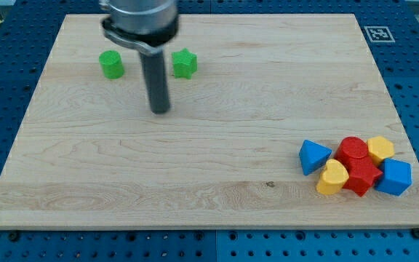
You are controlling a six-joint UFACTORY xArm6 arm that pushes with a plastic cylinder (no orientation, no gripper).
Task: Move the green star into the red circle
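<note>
Blocks number eight: green star point(184, 63) and green cylinder point(111, 65) up top; clustered at lower right, two blue, two red, two yellow, red circle point(353, 149) among them. My tip point(160, 110), clawless, sits below both greens on grained wooden board point(195, 167).

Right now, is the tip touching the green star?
No, my tip stands on bare board, below and to the view's left of the green star, with a clear gap between them.
</note>
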